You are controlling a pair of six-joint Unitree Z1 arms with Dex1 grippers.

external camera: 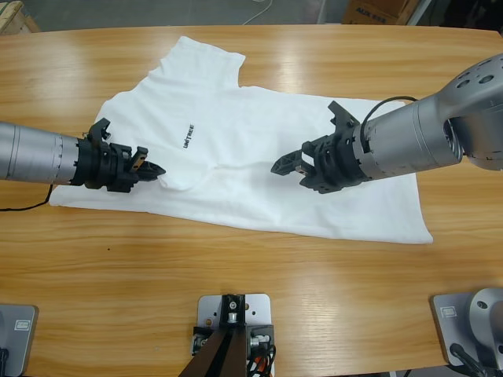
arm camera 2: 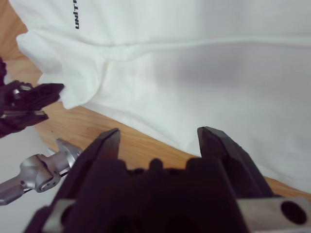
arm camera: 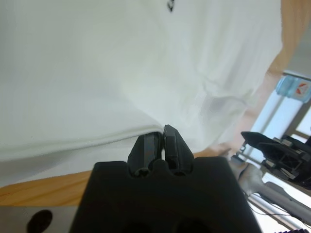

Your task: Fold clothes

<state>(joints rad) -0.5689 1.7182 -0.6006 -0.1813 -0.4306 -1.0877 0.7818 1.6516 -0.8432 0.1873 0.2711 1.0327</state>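
Nearest the high camera, bare table [external camera: 118, 275] runs along the 6 o'clock edge, with no garment on it. Beyond it, the T-shirt [external camera: 236, 157] lies spread across the table centre, chest lettering [external camera: 187, 140] facing up, one sleeve pointing toward 12 o'clock and the hem toward 3 o'clock. Left gripper [external camera: 149, 170] enters from 9 o'clock; its jaws are pinched together on an edge of the T-shirt [arm camera: 97, 73], as the left wrist view confirms. Right gripper [external camera: 287, 163] enters from 3 o'clock and hovers above the cloth at mid-body, jaws spread wide and holding nothing. Status: the garment lies in overlapping layers, with a long loose edge running across the body from the left grasp. No completed fold is visible. Judged remaining: the right gripper must secure its own hold, then all folds are still to be made.
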